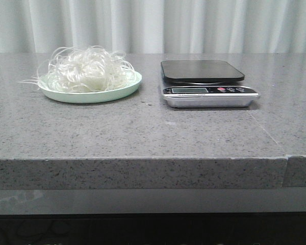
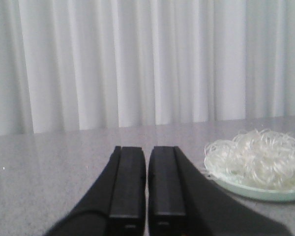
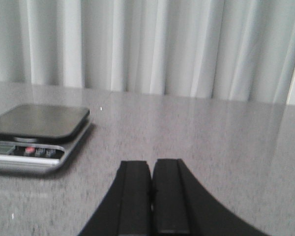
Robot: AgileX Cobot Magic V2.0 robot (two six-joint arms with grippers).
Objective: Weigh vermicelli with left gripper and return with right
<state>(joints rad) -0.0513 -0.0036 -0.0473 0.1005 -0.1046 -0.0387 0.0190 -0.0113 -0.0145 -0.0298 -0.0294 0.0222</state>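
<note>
Front view: vermicelli (image 1: 85, 70) heaped on plate (image 1: 94, 95), left of centre; scale (image 1: 206, 83) right, bare. Left wrist view: left gripper (image 2: 147, 184) clenched, empty; open wide, pinch deep into tangle. Right wrist view: right gripper (image 3: 151, 196) clenched, empty.

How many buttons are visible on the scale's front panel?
3, in a row on the scale panel right of the display: one red, two dark. None seem hidden.

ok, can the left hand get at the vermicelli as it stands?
Probably yes. The vermicelli sits uncovered on its plate, bare table between it and the left hand, which is shut and must open first.
</note>
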